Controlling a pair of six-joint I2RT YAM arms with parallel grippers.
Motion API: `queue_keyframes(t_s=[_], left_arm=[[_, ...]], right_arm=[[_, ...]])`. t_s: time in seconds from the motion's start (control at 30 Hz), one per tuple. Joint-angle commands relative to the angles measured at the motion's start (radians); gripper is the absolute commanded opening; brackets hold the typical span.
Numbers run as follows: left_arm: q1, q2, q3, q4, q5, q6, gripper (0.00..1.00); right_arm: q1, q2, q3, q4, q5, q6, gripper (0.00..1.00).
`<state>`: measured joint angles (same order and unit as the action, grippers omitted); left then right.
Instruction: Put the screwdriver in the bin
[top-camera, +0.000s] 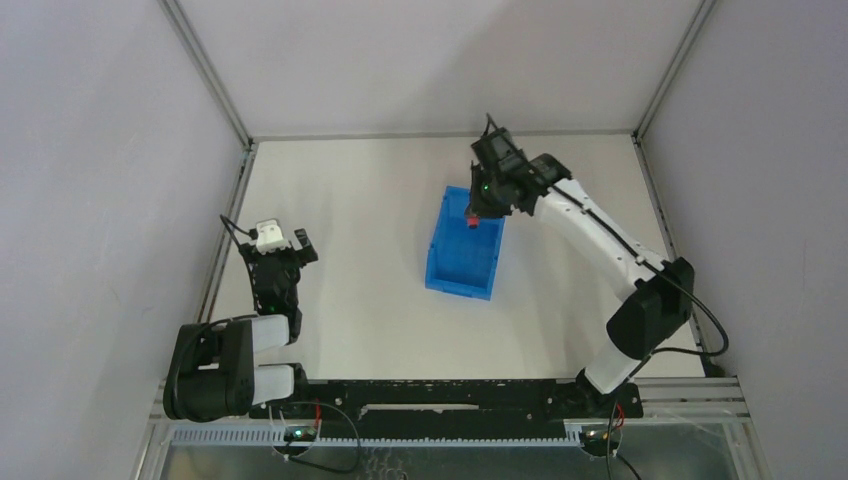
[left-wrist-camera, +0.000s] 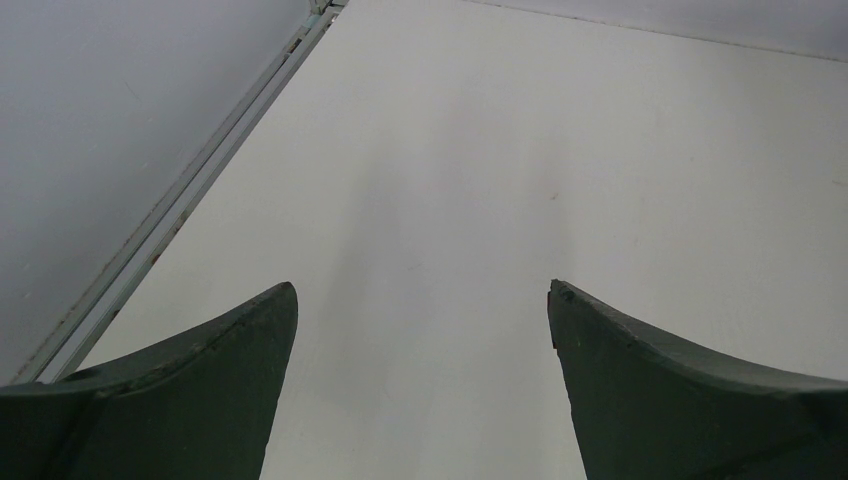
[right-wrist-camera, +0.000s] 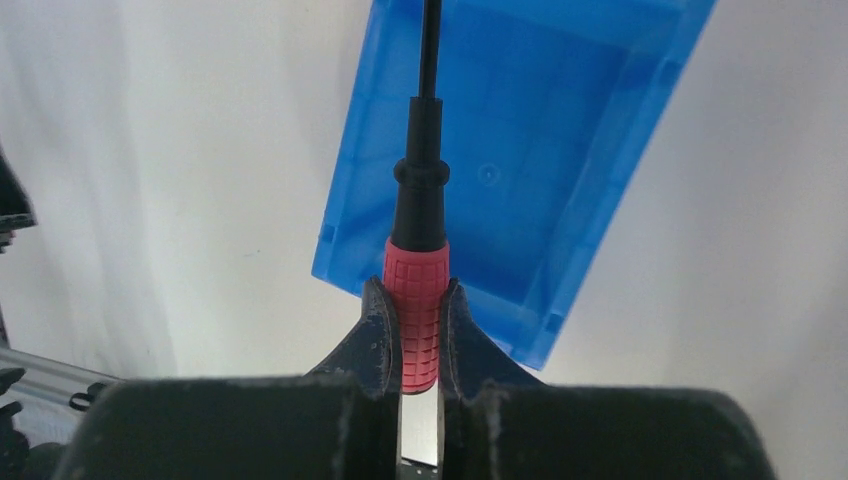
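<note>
Right gripper (right-wrist-camera: 413, 305) clamps the screwdriver (right-wrist-camera: 416, 275) by its red handle above the far end of the bin (right-wrist-camera: 560, 140). Left gripper (left-wrist-camera: 421, 290) hangs over the table (left-wrist-camera: 600, 150) on the left, fingers (left-wrist-camera: 200, 390) spread wide.

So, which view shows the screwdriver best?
The right wrist view: the screwdriver fills the middle, its red handle clamped in the right end effector, its black shaft over the bin. The top view shows only a red spot; the left wrist view, none of it.
</note>
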<state>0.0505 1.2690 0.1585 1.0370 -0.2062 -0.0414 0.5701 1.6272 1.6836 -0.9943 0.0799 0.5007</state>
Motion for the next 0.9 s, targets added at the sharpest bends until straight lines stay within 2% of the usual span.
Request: queue_keyframes(t_s=[0.0, 0.17, 0.33, 0.63, 0.87], left_arm=[[-0.003, -0.008, 0.033, 0.029, -0.002, 0.020, 1.00], [-0.003, -0.008, 0.032, 0.029, -0.003, 0.021, 1.00], [-0.003, -0.008, 0.032, 0.029, -0.002, 0.020, 1.00], [-0.004, -0.008, 0.033, 0.029, -0.003, 0.020, 1.00], [-0.003, -0.007, 0.032, 0.029, -0.003, 0.020, 1.00]], right_arm=[[0.076, 0.040, -0.098, 0.137, 0.076, 0.129, 0.01], [0.134, 0.092, -0.238, 0.269, 0.112, 0.216, 0.02], [0.161, 0.174, -0.282, 0.329, 0.161, 0.253, 0.02], [0.163, 0.328, -0.295, 0.372, 0.192, 0.285, 0.16], [0.159, 0.319, -0.294, 0.360, 0.180, 0.259, 0.44]])
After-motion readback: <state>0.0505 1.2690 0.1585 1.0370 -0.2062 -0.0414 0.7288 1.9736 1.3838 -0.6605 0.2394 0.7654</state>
